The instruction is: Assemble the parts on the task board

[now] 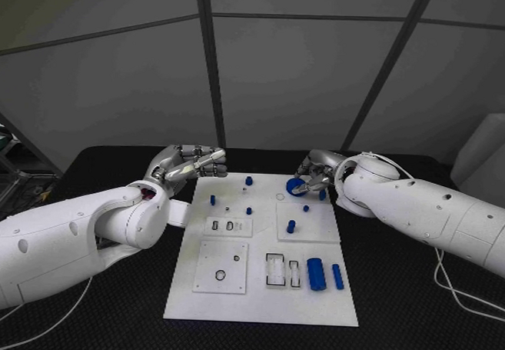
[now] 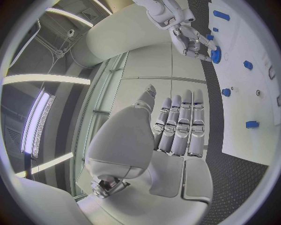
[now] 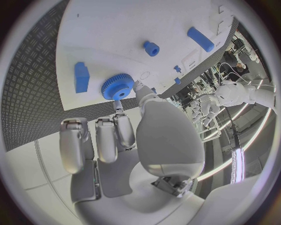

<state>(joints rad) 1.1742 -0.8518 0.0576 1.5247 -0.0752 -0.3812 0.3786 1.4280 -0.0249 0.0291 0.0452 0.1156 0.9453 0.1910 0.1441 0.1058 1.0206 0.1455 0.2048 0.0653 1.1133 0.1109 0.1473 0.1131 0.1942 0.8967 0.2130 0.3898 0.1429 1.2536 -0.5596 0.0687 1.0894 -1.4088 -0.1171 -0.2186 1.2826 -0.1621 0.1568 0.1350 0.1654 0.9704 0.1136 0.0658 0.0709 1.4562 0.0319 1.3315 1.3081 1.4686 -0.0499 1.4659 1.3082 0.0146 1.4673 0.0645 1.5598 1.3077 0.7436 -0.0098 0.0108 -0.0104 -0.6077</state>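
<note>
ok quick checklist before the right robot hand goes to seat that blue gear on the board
1. Gear held: right robot hand pinches the blue gear - ok.
2. Gear above the task board, near its far edge - ok.
3. Gear lined up with a seat: cannot tell.
4. Left robot hand off the board's far left edge, fingers straight, holding nothing - ok.
5. Small blue pegs standing close by: clearance cannot tell.

Nothing to read here: no lettering, numbers, labels or brand marks can be made out on the board (image 1: 262, 298), on the blue parts, on the table or on either arm in any view.
</note>
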